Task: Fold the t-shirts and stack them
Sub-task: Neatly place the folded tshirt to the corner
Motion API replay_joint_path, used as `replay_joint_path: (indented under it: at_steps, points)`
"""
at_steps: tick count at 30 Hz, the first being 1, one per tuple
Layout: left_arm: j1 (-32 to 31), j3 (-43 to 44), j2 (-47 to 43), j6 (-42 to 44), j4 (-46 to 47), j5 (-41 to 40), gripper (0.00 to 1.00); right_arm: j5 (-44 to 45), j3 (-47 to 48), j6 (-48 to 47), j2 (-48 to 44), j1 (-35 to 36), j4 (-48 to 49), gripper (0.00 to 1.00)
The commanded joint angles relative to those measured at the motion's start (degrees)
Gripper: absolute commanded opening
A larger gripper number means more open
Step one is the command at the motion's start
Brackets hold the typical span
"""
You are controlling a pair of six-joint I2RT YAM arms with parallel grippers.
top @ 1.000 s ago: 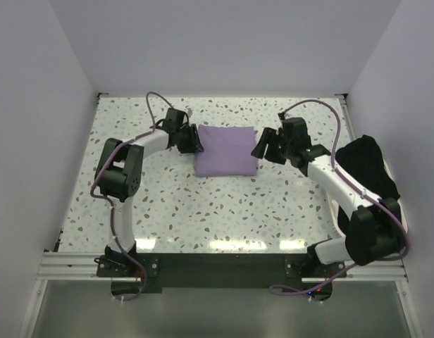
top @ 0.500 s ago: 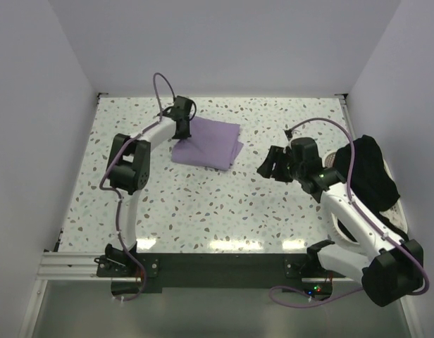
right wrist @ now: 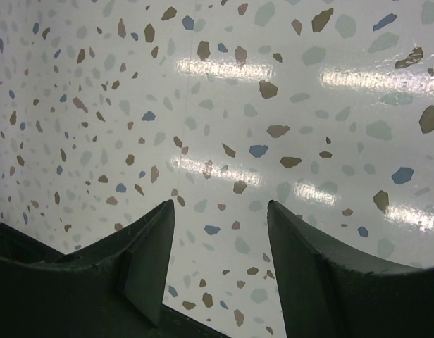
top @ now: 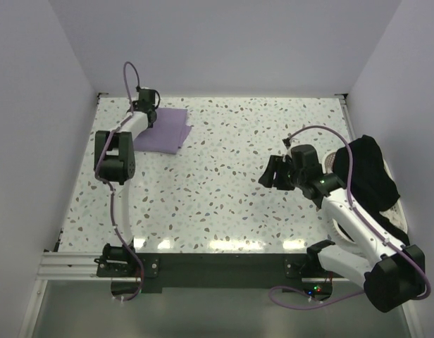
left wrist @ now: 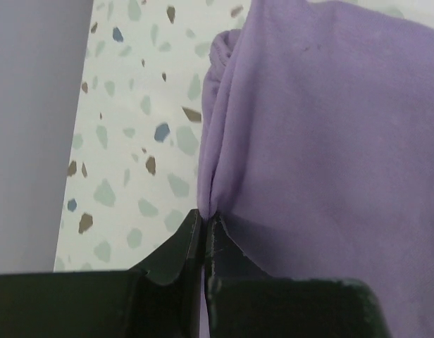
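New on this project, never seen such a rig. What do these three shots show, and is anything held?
Two robot arms are bolted at the near edge of a speckled table. The wide picture comes from a camera above and behind them. The other two look out from each wrist, past that arm's own fingers. A folded lavender t-shirt lies at the far left corner, and the left hand is shut, pinching its edge. A black t-shirt sits bunched at the right edge. The right hand is open and empty, above bare table.

A speckled terrazzo tabletop (top: 224, 190) sits between plain pale walls (top: 224, 49), with a metal rail (top: 69, 265) along its near edge.
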Motion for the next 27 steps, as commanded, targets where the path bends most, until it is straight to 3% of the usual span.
replay_joint_path:
  at_steps: [1,15,19,27]
  points:
    - [2.8,5.9,3.9,7.1,8.1,-2.8,0.0,-0.8,-1.0,-1.3,-1.1,0.3,0.7,0.59]
    - [11.2,10.4,8.6,6.6,15.1,-0.2,0.0,-1.4,-2.2,-0.5,3.1,0.5,4.4,0.58]
    - [12.1,16.9,11.8,6.7,12.1,0.4,0.0,-1.5,-2.3,-0.5,4.0,0.4,4.5,0.58]
    - [13.6,19.8,13.0,5.4,10.7,2.8,0.0,-1.1,-2.5,-0.6,3.9,0.5,4.4,0.58]
